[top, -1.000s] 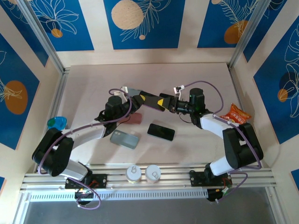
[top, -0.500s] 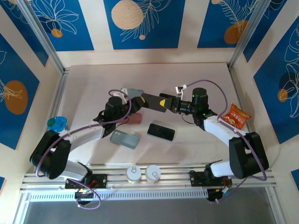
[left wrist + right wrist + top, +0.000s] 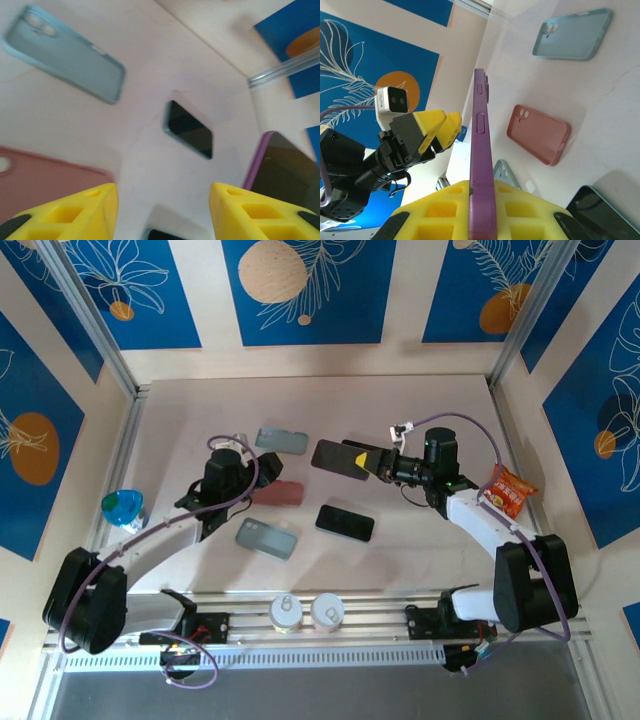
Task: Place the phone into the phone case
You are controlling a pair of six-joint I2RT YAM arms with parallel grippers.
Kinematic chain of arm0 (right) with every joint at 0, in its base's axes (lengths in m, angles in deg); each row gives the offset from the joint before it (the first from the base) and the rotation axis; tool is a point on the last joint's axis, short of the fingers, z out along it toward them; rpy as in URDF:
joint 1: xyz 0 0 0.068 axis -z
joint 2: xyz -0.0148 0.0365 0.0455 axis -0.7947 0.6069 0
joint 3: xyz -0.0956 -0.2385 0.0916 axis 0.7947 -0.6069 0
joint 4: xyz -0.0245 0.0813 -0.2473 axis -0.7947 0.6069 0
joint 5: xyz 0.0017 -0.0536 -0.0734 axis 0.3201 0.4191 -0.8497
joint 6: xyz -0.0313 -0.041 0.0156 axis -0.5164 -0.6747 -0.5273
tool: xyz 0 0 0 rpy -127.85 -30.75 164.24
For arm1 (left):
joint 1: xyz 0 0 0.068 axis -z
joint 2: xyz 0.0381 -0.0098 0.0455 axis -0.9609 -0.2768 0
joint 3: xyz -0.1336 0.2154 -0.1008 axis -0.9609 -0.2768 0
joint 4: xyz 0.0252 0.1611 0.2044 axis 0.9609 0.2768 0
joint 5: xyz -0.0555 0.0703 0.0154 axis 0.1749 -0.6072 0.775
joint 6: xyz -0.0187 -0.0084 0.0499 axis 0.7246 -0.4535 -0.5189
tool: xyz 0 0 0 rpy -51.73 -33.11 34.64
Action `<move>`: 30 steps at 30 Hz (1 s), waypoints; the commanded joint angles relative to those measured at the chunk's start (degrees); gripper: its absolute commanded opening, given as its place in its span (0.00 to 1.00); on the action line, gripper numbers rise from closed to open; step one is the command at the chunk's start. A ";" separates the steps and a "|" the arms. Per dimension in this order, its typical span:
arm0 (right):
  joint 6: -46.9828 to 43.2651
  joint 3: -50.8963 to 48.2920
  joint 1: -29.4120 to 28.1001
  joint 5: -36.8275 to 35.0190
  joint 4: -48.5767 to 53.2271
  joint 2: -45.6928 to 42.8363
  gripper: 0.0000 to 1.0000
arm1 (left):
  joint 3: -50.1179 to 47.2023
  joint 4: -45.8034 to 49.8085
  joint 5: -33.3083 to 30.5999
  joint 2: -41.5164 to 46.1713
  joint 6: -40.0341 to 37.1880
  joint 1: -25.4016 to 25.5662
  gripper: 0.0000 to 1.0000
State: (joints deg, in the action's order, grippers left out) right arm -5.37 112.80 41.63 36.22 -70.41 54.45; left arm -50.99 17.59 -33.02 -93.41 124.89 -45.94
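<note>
My right gripper (image 3: 368, 460) (image 3: 481, 189) is shut on a purple phone (image 3: 338, 458) (image 3: 480, 125), holding it nearly flat above the middle of the table. A grey-blue phone case (image 3: 281, 440) (image 3: 65, 60) (image 3: 572, 35) lies flat on the table behind and to the left of the phone, with nothing touching it. My left gripper (image 3: 240, 465) (image 3: 162, 200) hangs open to the left of that case, with bare table between its yellow fingers (image 3: 75, 212). In the left wrist view the purple phone (image 3: 285, 170) is at the right edge.
A pink case (image 3: 278, 493) (image 3: 538, 134) and a second grey-blue case (image 3: 266, 538) lie left of centre. A dark phone (image 3: 345, 522) (image 3: 189, 129) lies to the right of them. A red snack packet (image 3: 505, 488) sits at the right, a blue object (image 3: 122, 506) at the left, and two white lids (image 3: 306, 611) on the front rail.
My left gripper opened and let go of the purple phone, which my right gripper now holds. The left arm drew back to the left. My right gripper carried the purple phone slightly right.
</note>
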 commanded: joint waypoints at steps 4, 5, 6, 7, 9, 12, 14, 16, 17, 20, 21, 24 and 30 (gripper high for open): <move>-3.19 1.38 3.11 3.18 4.36 -3.15 0.00 | 2.95 15.05 -1.69 -2.96 -11.04 -0.52 0.44; -3.31 1.18 3.76 3.28 4.89 -3.58 0.00 | 3.51 15.39 -0.76 -4.64 -11.52 -0.48 0.41; -3.30 0.80 4.58 3.32 5.26 -4.11 0.00 | 4.19 15.99 -0.01 -6.39 -11.86 -0.50 0.37; -3.23 0.48 5.24 3.49 5.42 -4.47 0.00 | 4.98 16.59 0.50 -8.09 -11.98 -0.41 0.35; -3.74 0.21 6.38 3.68 7.06 -5.34 0.00 | 7.12 17.62 2.35 -11.75 -12.60 -0.10 0.26; -5.51 0.30 7.51 3.94 9.57 -6.16 0.00 | 9.88 18.14 2.62 -15.70 -13.31 1.20 0.22; -5.87 0.03 8.21 4.41 9.79 -6.56 0.00 | 11.42 17.98 2.44 -17.98 -13.84 2.03 0.21; -6.18 -0.23 8.91 4.85 9.79 -6.57 0.00 | 12.90 17.89 2.48 -20.38 -14.05 2.58 0.20; -6.40 -0.23 9.20 5.09 9.95 -6.56 0.00 | 13.62 17.71 2.66 -21.62 -14.05 2.89 0.20; -6.59 -0.42 10.14 5.68 10.31 -6.65 0.00 | 15.38 17.16 3.12 -25.03 -13.66 3.78 0.19; -6.57 -0.46 10.55 6.02 10.36 -6.75 0.00 | 15.93 16.92 3.29 -26.20 -13.29 4.10 0.19; -6.35 -0.77 11.27 6.77 10.44 -6.99 0.00 | 17.19 16.51 3.26 -29.03 -11.89 4.60 0.18; -6.52 -1.36 11.88 7.49 10.09 -7.13 0.00 | 19.01 15.49 3.67 -31.96 -10.96 5.28 0.18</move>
State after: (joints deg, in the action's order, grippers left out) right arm -11.01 111.99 53.10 40.62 -59.55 49.19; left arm -34.45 33.72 -30.36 -124.21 112.91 -41.64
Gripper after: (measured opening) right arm 0.112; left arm 0.177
